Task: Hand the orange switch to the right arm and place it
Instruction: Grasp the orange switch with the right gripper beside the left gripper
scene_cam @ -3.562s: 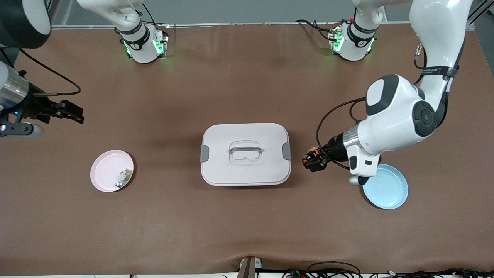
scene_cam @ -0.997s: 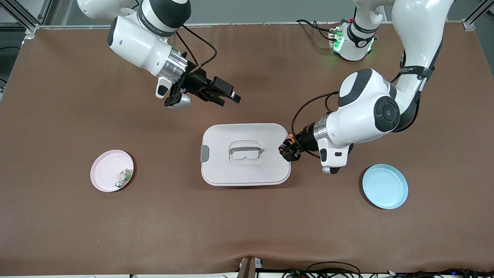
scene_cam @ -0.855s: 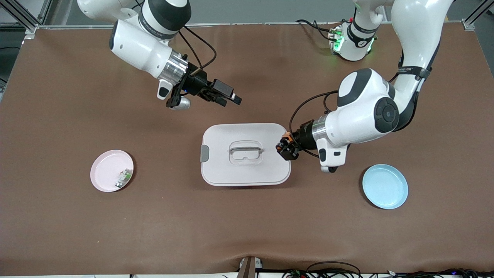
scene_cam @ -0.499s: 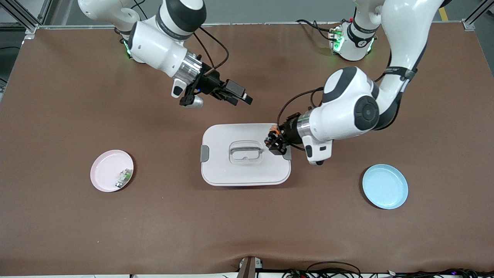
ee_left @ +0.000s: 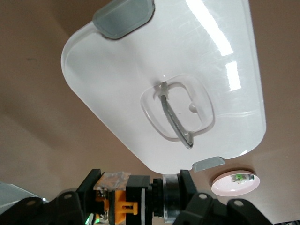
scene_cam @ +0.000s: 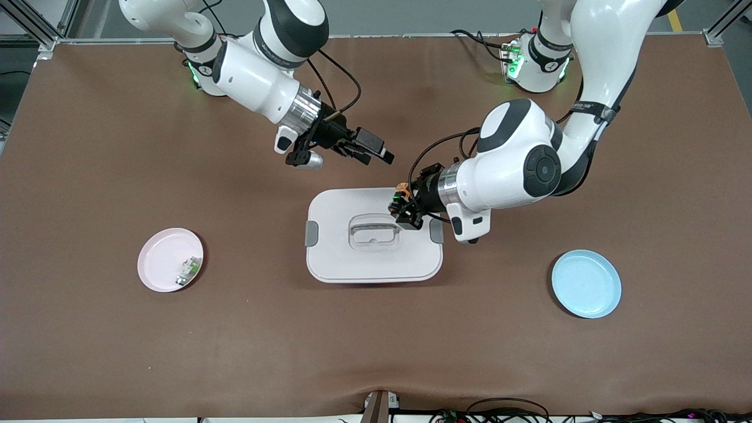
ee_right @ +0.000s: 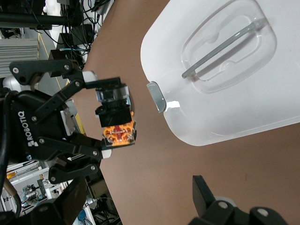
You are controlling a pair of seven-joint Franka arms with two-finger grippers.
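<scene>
Front view: the orange switch (scene_cam: pixel 402 194) is clamped in the left gripper (scene_cam: pixel 405 207) over the lidded box (scene_cam: pixel 352 258); the right gripper (scene_cam: pixel 375 150), fingers spread apart, is seen at about eleven o'clock from it

Left wrist view: the switch's long axis is laid across the clamping fingers (ee_left: pixel 190 187)

Right wrist view: the switch's orange end is turned toward the right gripper

Brown mat (scene_cam: pixel 117 352) spread over whole tabletop, slightly rippled at edge nearest front cam. Grey floor strip seen past table's top edge. Aluminium frame posts (scene_cam: pixel 23 17) at corners. Cables (scene_cam: pixel 505 411) bunched along near edge. Lighting even, soft glare on mat.
</scene>
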